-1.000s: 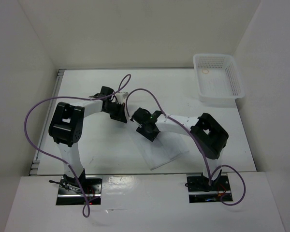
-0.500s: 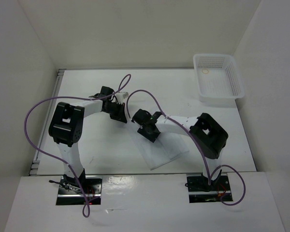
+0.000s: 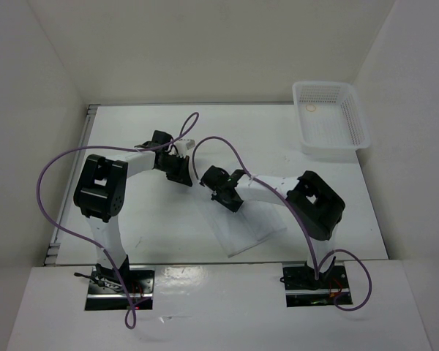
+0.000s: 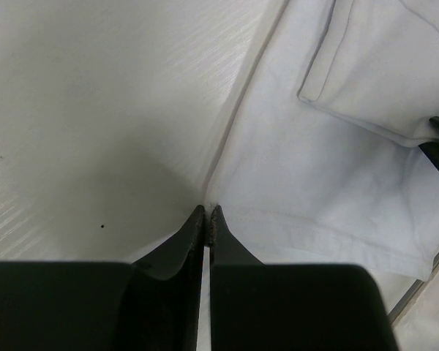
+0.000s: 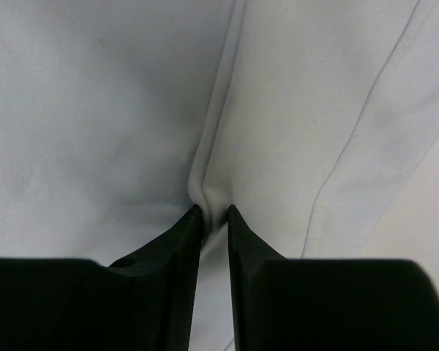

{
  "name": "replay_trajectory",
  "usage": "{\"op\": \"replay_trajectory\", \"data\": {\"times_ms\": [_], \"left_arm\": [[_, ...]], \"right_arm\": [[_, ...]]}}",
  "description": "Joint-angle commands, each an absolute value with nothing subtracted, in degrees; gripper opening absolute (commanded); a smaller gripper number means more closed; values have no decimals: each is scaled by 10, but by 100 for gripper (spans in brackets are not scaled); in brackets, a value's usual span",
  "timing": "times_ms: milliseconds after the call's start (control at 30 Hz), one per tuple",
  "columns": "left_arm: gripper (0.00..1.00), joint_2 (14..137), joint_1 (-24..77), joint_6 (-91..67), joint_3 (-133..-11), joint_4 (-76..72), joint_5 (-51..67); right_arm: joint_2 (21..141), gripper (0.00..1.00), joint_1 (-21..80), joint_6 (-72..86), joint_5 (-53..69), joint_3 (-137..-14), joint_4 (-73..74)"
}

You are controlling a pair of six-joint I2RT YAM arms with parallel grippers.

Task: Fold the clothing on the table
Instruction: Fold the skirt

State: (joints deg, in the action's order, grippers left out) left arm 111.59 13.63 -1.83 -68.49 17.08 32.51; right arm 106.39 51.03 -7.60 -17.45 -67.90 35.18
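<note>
From overhead I see the clothing (image 3: 250,225) lying flat on the desk (image 3: 139,146), near the front edge on the right arm's side. Both arms bend inward over its far left part, and from up there I cannot see the fingertips.

The left wrist camera shows them. The left gripper (image 4: 206,212) is clenched, its tips meeting right on the garment's hemmed edge where fabric gives way to bare desk. Whether any cloth is caught between them I cannot tell. That view also shows a folded-over flap with a stitched border at upper right.

In the right wrist camera, the right gripper (image 5: 214,210) is down on the fabric, grasping a small raised ridge of cloth between its nearly closed tips. A crease runs away from the pinch.

The desk is matte white with a few dark specks and a metal rail (image 3: 86,121) along its left edge. A white mesh basket (image 3: 331,135) sits at the far right corner, well apart from the clothing, holding something small I cannot make out. White walls (image 3: 205,51) enclose three sides. Purple cables (image 3: 42,191) loop off each arm.
</note>
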Motion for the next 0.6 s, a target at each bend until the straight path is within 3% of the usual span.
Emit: {"op": "replay_trajectory", "data": {"times_ms": [0,300,567], "left_arm": [[1,1139,134,1,-682,194,317],[1,1139,134,1,-682,194,323],[1,1139,134,1,-682,194,323]], "right_arm": [[1074,24,515,-72,-191,-676,346],[1068,4,505,-72,-169,-687,346],[1043,1,494,-83,-123,-736,380]]}}
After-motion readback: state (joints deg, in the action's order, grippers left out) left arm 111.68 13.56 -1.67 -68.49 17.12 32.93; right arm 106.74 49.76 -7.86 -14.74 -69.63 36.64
